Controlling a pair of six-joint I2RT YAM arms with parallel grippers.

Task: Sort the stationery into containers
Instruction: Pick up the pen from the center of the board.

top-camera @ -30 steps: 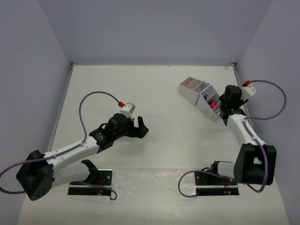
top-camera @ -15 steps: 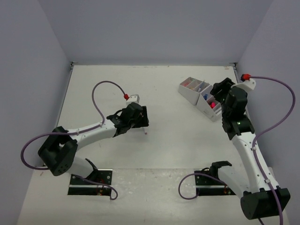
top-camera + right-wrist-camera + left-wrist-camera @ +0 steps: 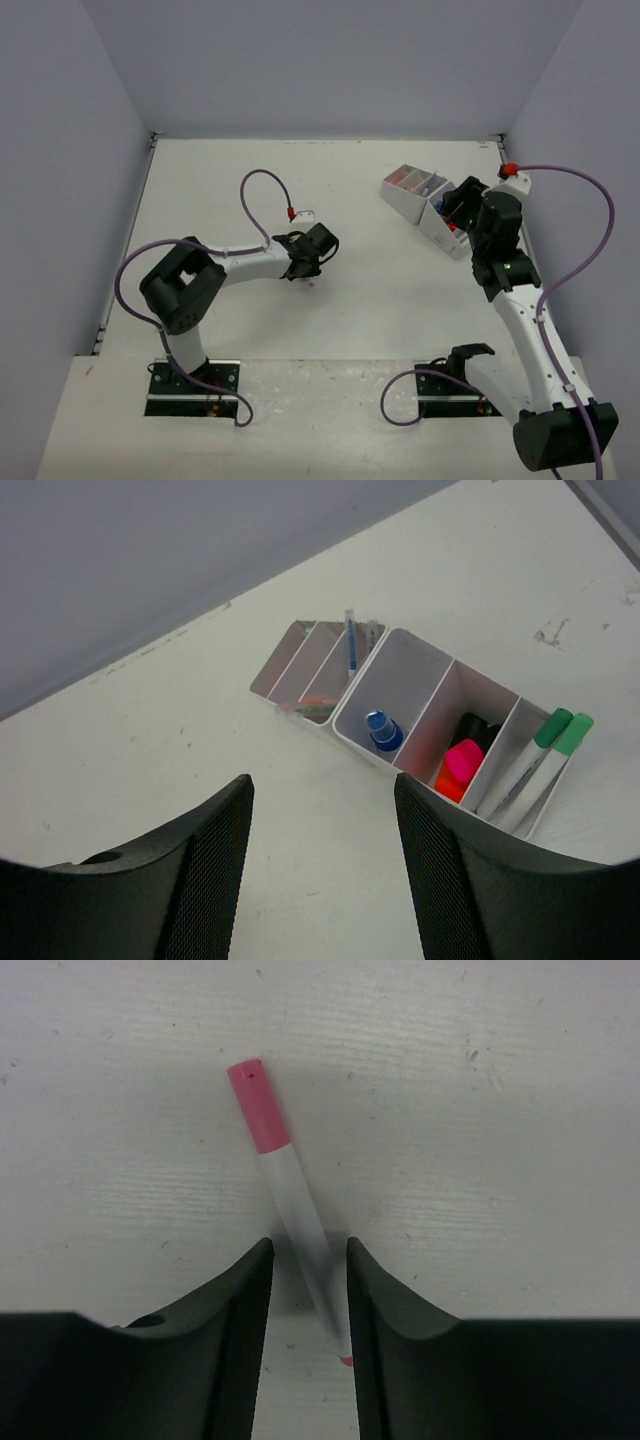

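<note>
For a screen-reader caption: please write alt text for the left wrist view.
A white pen with a pink cap lies on a pale table, its near end between the two dark fingers of the left gripper, which stand close on either side. The cap points away from the camera, leaning left.

Pink-capped white pen; white organizer, green-capped markers

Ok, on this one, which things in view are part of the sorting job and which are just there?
Part of the job: pink-capped pen, straddled by the left gripper; white organizer; in it, blue-capped bottle, pink marker, green-capped pens, thin pens.
Just there: purple cables; black base plates.
</note>
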